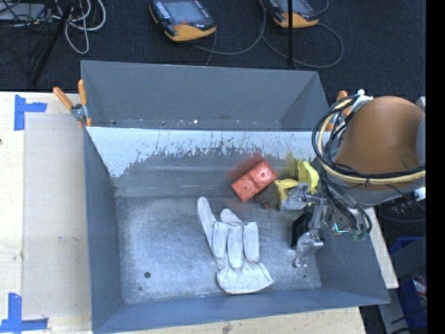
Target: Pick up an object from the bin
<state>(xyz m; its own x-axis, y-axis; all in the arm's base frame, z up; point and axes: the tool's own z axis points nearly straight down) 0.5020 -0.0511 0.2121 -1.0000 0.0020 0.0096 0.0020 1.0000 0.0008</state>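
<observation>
Step in hand: judged to be the approach, with no grasp made. The gripper (304,248) stood low at the right side of the bin (132,214), over bare floor, and nothing was seen in it. Whether it was released or clenched could not be told from this view.

Candidate things: a white glove (233,245) lay flat on the middle of the floor, near the gripper's left but apart from it. A yellow piece (300,176), a dark item (268,197) and a red block (252,181) lay together against the far wall, just beyond the gripper.

Next move, as judged: shift left over the glove or farther over the yellow piece, centre on it, then descend and close.

Pose: the arm entered from the right, its orange cover (386,134) above the bin's right rim, the wrist pointing steeply down
</observation>
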